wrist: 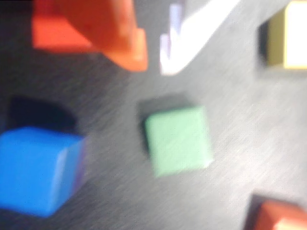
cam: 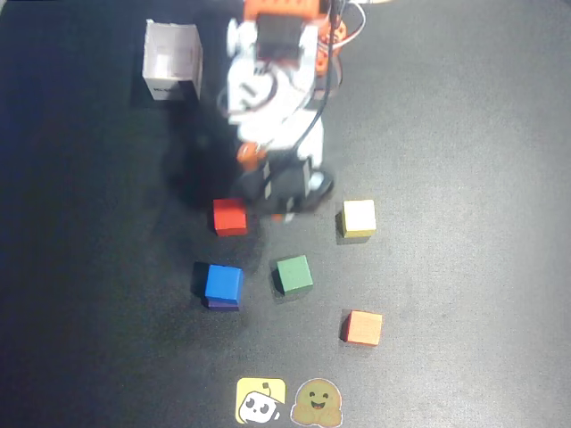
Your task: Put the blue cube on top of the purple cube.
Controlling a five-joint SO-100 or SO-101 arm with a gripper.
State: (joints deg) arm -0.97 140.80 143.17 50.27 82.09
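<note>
The blue cube (cam: 221, 282) sits on top of the purple cube (cam: 219, 306), of which only a thin dark violet strip shows at the lower edge. In the wrist view the blue cube (wrist: 36, 170) is at the lower left, with a faint violet edge beside it. My gripper (cam: 284, 212) hangs above the mat between the red cube (cam: 230, 216) and the yellow cube (cam: 359, 217), well apart from the stack. In the wrist view my gripper (wrist: 153, 64) holds nothing; a narrow gap shows between the orange and white fingertips.
A green cube (cam: 293, 273) lies just in front of the gripper and shows in the wrist view (wrist: 178, 140). An orange cube (cam: 362, 327) lies at the lower right. A white box (cam: 172, 61) stands at the back left. Two stickers (cam: 287, 401) lie at the front edge.
</note>
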